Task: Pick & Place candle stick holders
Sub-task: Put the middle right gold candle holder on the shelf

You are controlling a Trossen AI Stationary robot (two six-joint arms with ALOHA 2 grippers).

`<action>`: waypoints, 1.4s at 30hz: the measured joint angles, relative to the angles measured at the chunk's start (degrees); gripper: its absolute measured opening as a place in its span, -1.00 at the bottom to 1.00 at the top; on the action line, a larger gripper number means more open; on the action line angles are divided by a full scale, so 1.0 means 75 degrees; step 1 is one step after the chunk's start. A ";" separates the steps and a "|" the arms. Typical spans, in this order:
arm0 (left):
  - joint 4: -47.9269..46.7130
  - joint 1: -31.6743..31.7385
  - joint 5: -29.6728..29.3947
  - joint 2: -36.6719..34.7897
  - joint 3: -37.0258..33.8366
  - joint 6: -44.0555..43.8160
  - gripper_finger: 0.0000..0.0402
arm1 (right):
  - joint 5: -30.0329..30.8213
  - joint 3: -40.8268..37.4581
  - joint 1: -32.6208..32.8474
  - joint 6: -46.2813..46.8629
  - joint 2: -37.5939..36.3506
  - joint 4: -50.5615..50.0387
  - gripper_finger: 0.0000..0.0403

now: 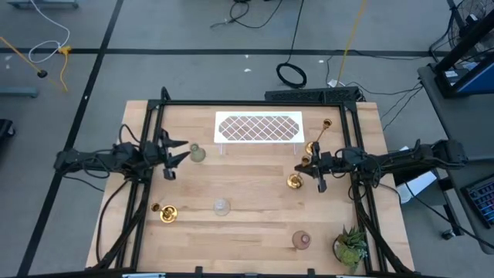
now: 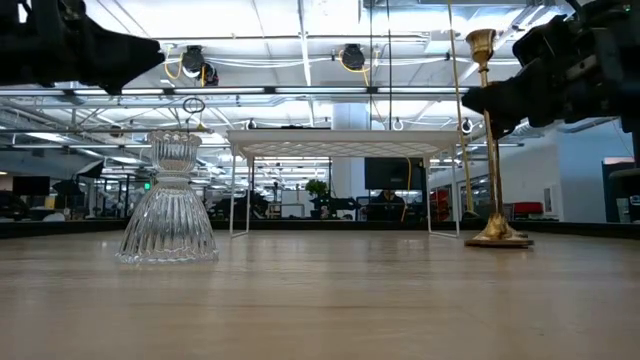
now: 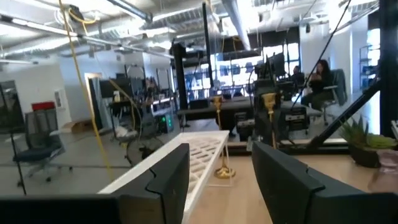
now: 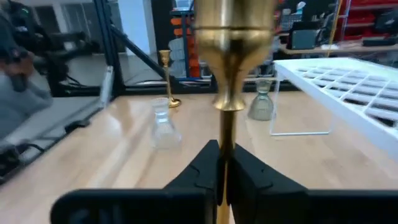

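Note:
My right gripper (image 1: 313,171) is shut on a tall gold holder (image 1: 296,179) at the table's right middle. A second tall gold holder (image 1: 316,139) stands on its round base just beyond it, by the tray's right end. My left gripper (image 1: 176,157) is open and empty above the table's left side, its fingers (image 3: 168,180) pointing toward the greenish glass holder (image 1: 197,153) standing next to it. The short gold holder (image 1: 166,212), the clear glass holder (image 1: 221,206) and the pinkish glass holder (image 1: 301,240) stand apart on the near half of the table. My right gripper pinches the tall gold holder's slim stem (image 4: 225,134) between its two fingers, a little below the cup (image 4: 233,31). The fingers come level from the table's right side and lie across the stem. The holder stands upright; in the low view its round base (image 2: 497,238) looks to be on the table.
The white lattice tray (image 1: 258,127) stands on thin legs at the far middle. A small green potted plant (image 1: 351,247) sits at the near right corner. Black frame rails (image 1: 154,116) run along both table sides. Bare wood lies between the clear glass and the tray.

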 joint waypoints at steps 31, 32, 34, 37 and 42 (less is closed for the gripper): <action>0.0752 0.0124 -0.0047 0.0738 0.0003 -0.0675 -0.10 | 0.1728 0.5636 -0.2818 -0.1023 0.0678 -0.3582 -0.96; 0.0752 0.0124 -0.0047 0.0738 0.0003 -0.0675 -0.10 | 0.1629 0.5636 -0.3016 -0.0972 0.0739 -0.3548 -0.96; 0.0785 0.0124 -0.0049 0.0738 0.0003 -0.0675 -0.10 | 0.1184 0.5642 -0.3395 -0.0836 0.0922 -0.3402 -0.96; 0.0871 0.0124 -0.0047 0.0738 0.0003 -0.0679 -0.10 | 0.0517 0.5642 -0.3831 -0.0354 0.1336 -0.3236 -0.96; 0.0866 0.0124 -0.0049 0.0738 0.0003 -0.0824 -0.10 | 0.0326 0.5642 -0.4246 -0.0120 0.1802 -0.3248 -0.96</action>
